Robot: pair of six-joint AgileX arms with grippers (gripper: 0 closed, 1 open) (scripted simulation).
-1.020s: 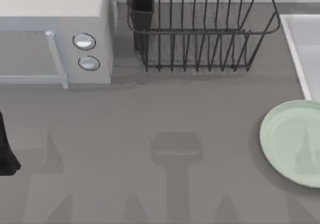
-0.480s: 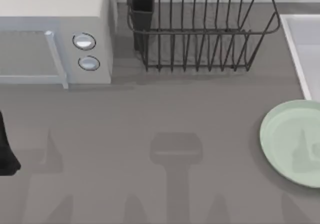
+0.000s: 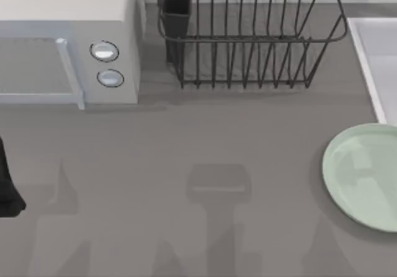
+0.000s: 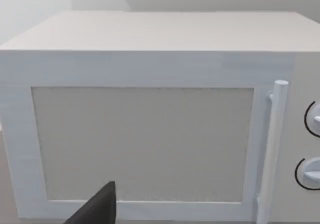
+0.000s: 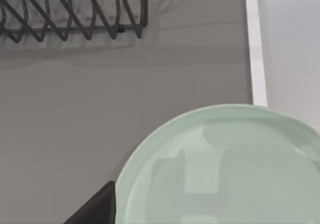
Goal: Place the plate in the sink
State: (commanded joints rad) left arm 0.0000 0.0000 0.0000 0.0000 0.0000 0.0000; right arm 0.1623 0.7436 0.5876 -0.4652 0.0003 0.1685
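1. Top view: the plate (image 3: 363, 176) lies flat on the grey table (image 3: 186, 140) at the right side, its far edge just beside the near rim of the sink (image 3: 366, 60). It is not in the basin, so the task is not yet done: grasp, lift and placing all appear to remain. A dish rack (image 3: 248, 35) stands at the back and a microwave (image 3: 68, 41) at the back left. A dark piece of the left arm (image 3: 7, 187) sits at the left edge, well apart from the plate.

2. Left wrist view: the left gripper (image 4: 97, 209) shows as one dark fingertip facing the microwave door (image 4: 142, 144), nothing against it. Whether its jaws stand apart or together, I cannot tell. Judged idle.

3. Right wrist view: the right gripper (image 5: 97, 206) shows as one dark fingertip just beside the plate's (image 5: 220, 169) near rim; contact is uncertain. The plate spreads ahead of the jaws, the sink rim (image 5: 255, 48) beyond it. Jaw state: cannot tell. Nothing appears held.

4. Plate's look: round, pale mint green, glossy with soft reflections, a low raised rim, empty. Judgement: thin and flat on the table, so a grip likely has to come at the edge.
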